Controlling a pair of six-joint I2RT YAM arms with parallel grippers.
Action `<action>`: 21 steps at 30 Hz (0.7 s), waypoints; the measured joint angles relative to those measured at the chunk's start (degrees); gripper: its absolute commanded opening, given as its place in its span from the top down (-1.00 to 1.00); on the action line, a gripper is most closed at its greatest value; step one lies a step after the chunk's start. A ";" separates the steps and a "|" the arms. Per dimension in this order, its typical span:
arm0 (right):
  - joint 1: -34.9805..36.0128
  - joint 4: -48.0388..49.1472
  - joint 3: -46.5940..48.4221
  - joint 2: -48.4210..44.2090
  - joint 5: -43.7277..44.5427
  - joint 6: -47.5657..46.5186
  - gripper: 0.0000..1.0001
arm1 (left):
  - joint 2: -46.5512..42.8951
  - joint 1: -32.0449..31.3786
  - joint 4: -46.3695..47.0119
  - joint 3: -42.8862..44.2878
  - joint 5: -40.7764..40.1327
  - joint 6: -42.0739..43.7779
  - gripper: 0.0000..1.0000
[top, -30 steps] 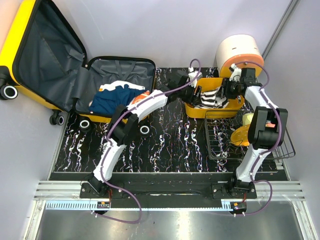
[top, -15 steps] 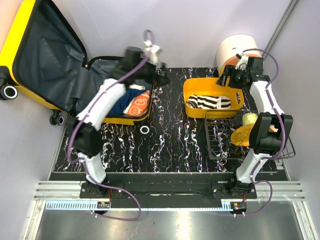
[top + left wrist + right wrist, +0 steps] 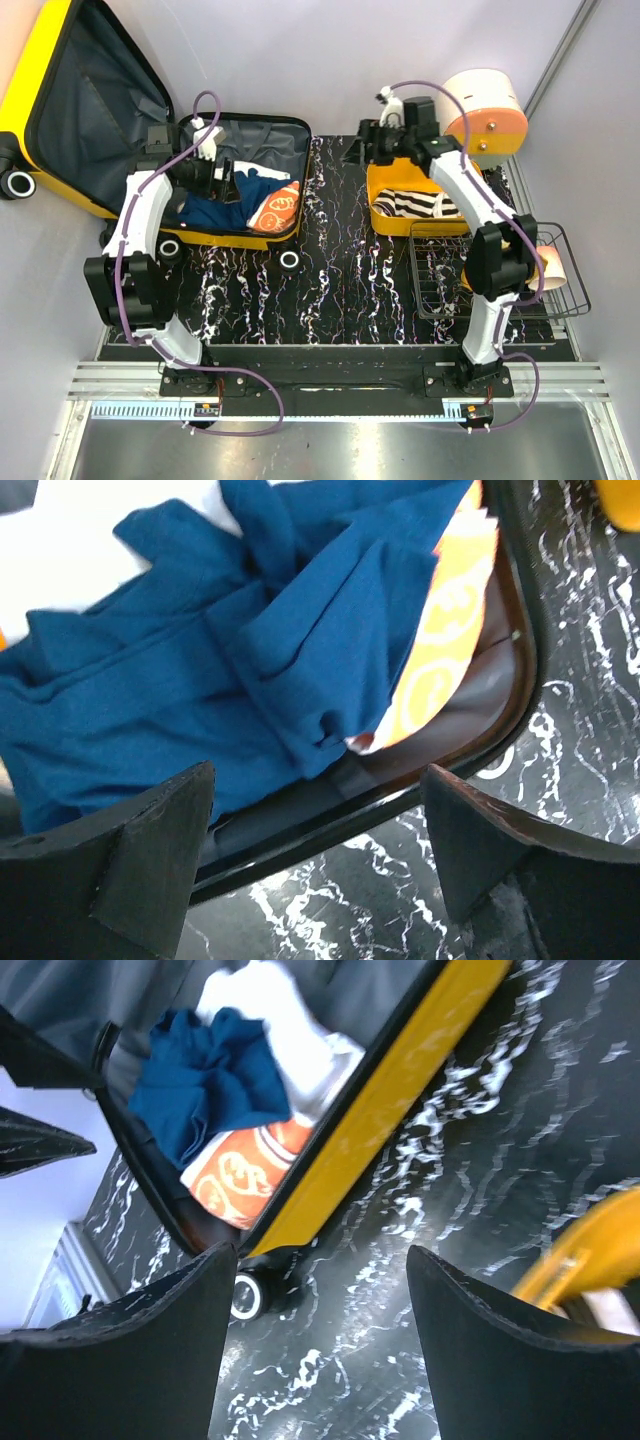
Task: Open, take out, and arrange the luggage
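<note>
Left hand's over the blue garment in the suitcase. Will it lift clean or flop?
Probably floppy: the blue garment lies in soft crumpled folds, so it should drape. It overlaps the orange printed item, which may drag along. Likely light; the open left hand should pinch a fold.

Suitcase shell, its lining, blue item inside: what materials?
Suitcase shell: looks like hard plastic, glossy yellow, with a smooth, rigid edge. Lining: dark grey fabric, matte, creased and slack. Blue garment: soft cloth, possibly a cotton knit, matte with deep folds; the fibre can't be told from here.
</note>
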 measured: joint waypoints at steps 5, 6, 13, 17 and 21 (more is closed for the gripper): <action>6.36 0.85 1.03 4.46 -1.42 2.14 -0.53 | 0.33 4.28 -2.10 -1.16 0.39 4.17 -0.73; 7.13 0.92 1.11 5.01 -1.66 2.40 -0.53 | 0.92 5.79 -2.47 -0.81 0.37 4.79 -0.73; 11.37 1.14 1.62 6.05 -2.23 2.97 -0.53 | 10.95 13.29 -4.90 6.27 -3.98 9.51 -0.96; 11.43 1.49 1.77 6.05 -2.16 2.95 -0.53 | 17.75 15.26 -8.09 10.14 -4.31 11.28 -0.98; 11.39 1.49 1.77 6.05 -2.03 2.93 -0.53 | 22.80 16.31 -10.78 12.39 -2.29 12.09 -0.98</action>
